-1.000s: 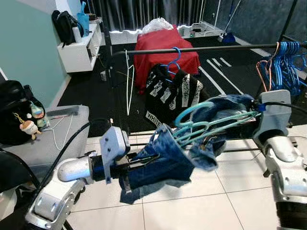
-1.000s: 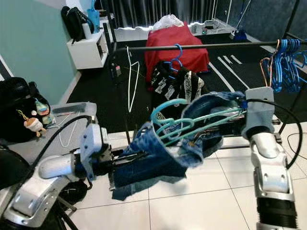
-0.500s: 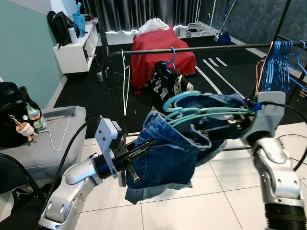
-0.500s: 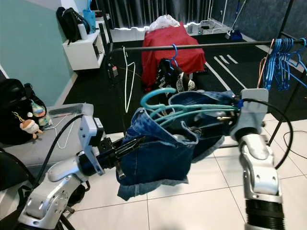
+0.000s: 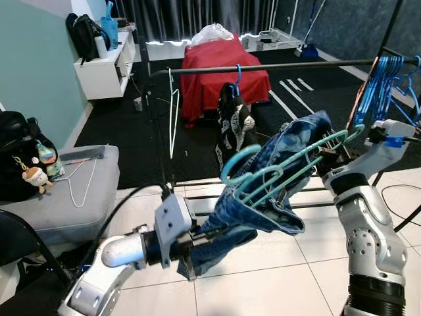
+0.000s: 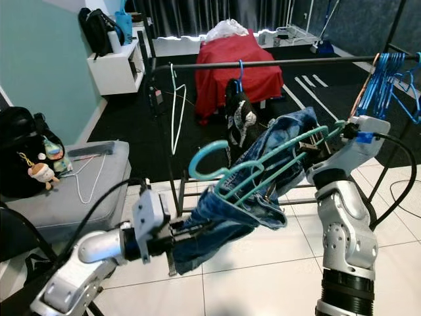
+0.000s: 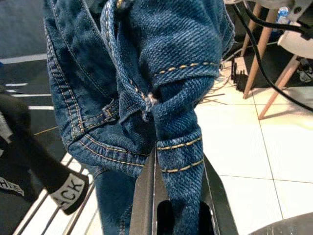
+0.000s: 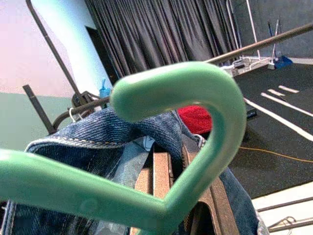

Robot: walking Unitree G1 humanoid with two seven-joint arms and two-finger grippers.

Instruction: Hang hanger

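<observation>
Denim on teal hanger, held between both arms, short of the rail.
Left gripper (image 7: pixel 172 196) was clenched on the denim shorts (image 5: pixel 263 197). Right gripper (image 5: pixel 327 155) gripped the denim shorts, the teal hanger (image 5: pixel 276 172) in front of its fingers, tilted, hook toward the left, below the clothes rail (image 5: pixel 276 66).

We can't see the left gripper (image 5: pixel 197 242) tips in the eye views, buried in the denim shorts (image 5: pixel 263 191). The right gripper (image 6: pixel 322 150) is partly hidden by denim and the teal hanger (image 5: pixel 276 172), but its fingers are seen gripping the denim. The blue hangers (image 5: pixel 388 79) at 2 o'clock are cut off by the pic edge. The bag charm (image 5: pixel 36 174) (9 o'clock) is too small for detail.
</observation>
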